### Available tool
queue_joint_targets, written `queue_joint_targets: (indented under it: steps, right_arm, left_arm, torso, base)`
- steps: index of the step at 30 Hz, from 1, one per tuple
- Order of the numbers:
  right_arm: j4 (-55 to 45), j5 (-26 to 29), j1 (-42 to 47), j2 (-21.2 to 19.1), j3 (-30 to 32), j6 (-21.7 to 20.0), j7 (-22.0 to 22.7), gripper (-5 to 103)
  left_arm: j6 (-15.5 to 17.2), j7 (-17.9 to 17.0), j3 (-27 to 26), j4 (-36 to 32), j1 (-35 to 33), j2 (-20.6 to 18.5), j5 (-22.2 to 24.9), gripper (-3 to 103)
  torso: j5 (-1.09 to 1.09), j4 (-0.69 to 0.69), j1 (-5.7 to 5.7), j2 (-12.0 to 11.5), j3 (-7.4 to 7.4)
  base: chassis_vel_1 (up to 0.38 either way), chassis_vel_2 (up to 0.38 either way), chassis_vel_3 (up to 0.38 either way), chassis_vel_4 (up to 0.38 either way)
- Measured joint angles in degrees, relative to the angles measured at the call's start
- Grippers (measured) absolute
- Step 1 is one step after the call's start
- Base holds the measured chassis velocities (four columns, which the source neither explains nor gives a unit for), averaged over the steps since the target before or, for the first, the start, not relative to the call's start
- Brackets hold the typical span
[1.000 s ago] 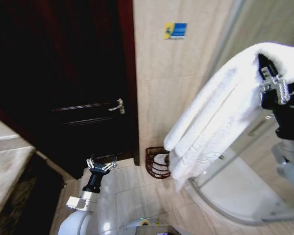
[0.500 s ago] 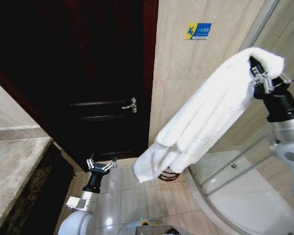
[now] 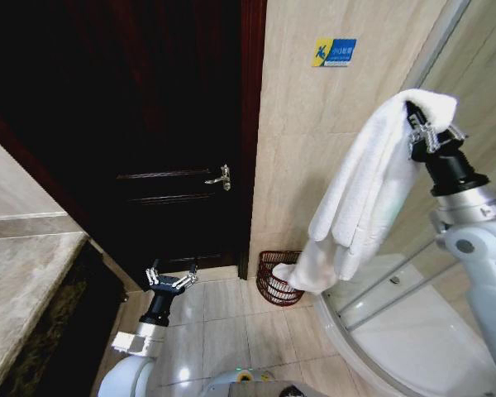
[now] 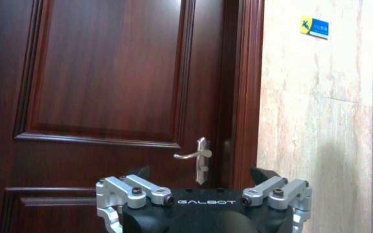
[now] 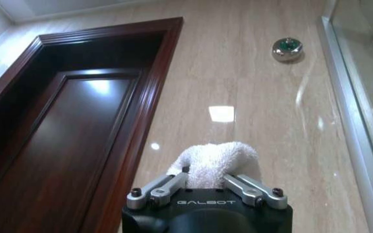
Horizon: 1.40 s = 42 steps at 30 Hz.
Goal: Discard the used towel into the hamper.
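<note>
Towel: white, clamped at its top fold in the right pincer, held high beside the tiled wall; the right wrist view shows a tuft of it pinched between the fingers.
Right pincer: closed on the towel, well above the hamper and off to the shower side of it.
Towel's long axis: it hangs steeply down and slants toward the hamper, its lowest corner just at the hamper's rim, touching or merely in front I cannot tell.
Hamper: on the floor at the wall's foot, just beside the dark door.
Key relation: the hamper lies below the right pincer and toward the door; as I judge it, the grip point must travel down and doorward before release.
Left pincer: fingers spread, empty, low, on the door side of the hamper; nearer the hamper, but idle.
</note>
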<state>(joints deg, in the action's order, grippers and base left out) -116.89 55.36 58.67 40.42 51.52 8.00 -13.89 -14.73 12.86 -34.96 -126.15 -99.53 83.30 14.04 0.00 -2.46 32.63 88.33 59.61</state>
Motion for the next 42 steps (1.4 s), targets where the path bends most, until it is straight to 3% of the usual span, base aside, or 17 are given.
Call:
queue_joint_targets:
  steps: [24,31,42]
  right_arm:
    - [14.93,0.93,-19.87,-2.41,-13.56,0.94,-2.85,5]
    - [17.32,-0.98,-23.2,1.86,-20.28,1.47,-3.12,5]
    - [19.48,-4.57,-19.43,6.81,-21.23,3.04,-5.4,5]
  left_arm:
    - [0.0,0.0,0.0,0.0,0.0,0.0,0.0,100]
    - [0.0,0.0,0.0,0.0,0.0,0.0,0.0,100]
    - [0.0,0.0,0.0,0.0,0.0,0.0,0.0,100]
  torso:
    - [0.0,-0.01,0.0,0.0,0.0]
    - [-0.01,-0.01,0.0,0.0,0.0]
    - [0.01,0.0,0.0,0.01,0.0]
  base:
    - [0.0,0.0,0.0,0.0]
    - [0.0,0.0,0.0,0.0]
    - [0.0,0.0,0.0,0.0]
